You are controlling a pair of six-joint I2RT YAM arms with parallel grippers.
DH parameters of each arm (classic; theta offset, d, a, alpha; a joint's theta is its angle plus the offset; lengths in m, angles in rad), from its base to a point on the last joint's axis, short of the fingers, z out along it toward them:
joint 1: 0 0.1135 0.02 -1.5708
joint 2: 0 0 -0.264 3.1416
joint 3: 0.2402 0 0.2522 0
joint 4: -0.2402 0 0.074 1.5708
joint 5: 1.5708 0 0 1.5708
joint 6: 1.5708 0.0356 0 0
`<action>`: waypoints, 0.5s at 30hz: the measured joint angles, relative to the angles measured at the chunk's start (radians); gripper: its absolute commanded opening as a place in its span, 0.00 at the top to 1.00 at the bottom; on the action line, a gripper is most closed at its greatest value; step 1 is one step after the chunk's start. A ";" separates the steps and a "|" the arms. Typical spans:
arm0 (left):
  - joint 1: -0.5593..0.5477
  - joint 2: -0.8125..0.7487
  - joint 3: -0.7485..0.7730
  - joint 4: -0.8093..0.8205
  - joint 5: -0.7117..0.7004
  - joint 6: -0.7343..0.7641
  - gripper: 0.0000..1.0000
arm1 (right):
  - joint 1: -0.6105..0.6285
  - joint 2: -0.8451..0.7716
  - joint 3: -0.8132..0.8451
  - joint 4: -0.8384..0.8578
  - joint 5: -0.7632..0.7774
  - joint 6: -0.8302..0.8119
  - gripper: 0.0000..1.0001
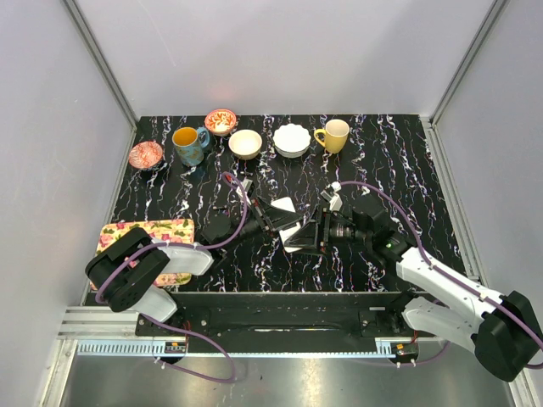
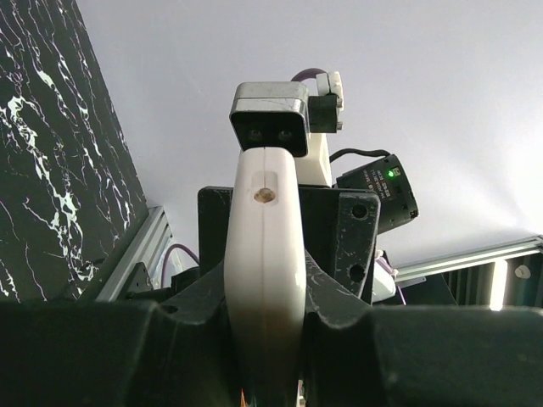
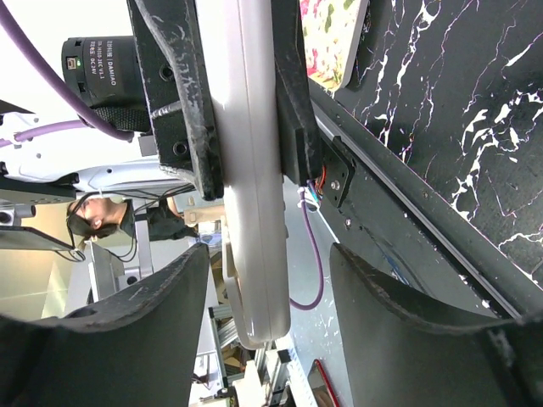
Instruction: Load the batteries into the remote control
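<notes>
The white remote control [image 2: 265, 246] stands edge-on in my left gripper [image 2: 265, 315], which is shut on its lower part. In the top view the left gripper [image 1: 273, 214] holds the remote control [image 1: 283, 205] above the middle of the table, facing the right gripper [image 1: 304, 234]. In the right wrist view the remote control [image 3: 253, 178] hangs down between my right gripper's [image 3: 267, 284] spread fingers [image 3: 144, 305]. There is a gap on each side, so the right gripper is open and not touching it. The batteries are out of view.
Along the back stand a red dish [image 1: 146, 154], a teal mug [image 1: 188, 144], a red bowl [image 1: 221, 121], a cream bowl [image 1: 245, 143], a white scalloped bowl [image 1: 291, 139] and a yellow mug [image 1: 334, 135]. A floral board [image 1: 148, 231] lies at the near left.
</notes>
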 measured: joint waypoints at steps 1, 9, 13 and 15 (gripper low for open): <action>0.001 0.000 0.000 0.000 -0.002 0.001 1.00 | 0.000 0.000 0.000 0.000 0.000 0.000 0.39; 0.002 0.000 -0.002 0.000 -0.005 0.001 1.00 | -0.006 -0.004 -0.021 0.003 -0.001 0.013 0.44; 0.003 0.000 -0.003 -0.008 -0.006 0.000 1.00 | -0.013 -0.004 -0.029 0.017 -0.002 0.024 0.45; 0.003 0.000 -0.004 -0.008 -0.006 0.000 1.00 | -0.017 -0.004 -0.033 0.028 -0.001 0.029 0.47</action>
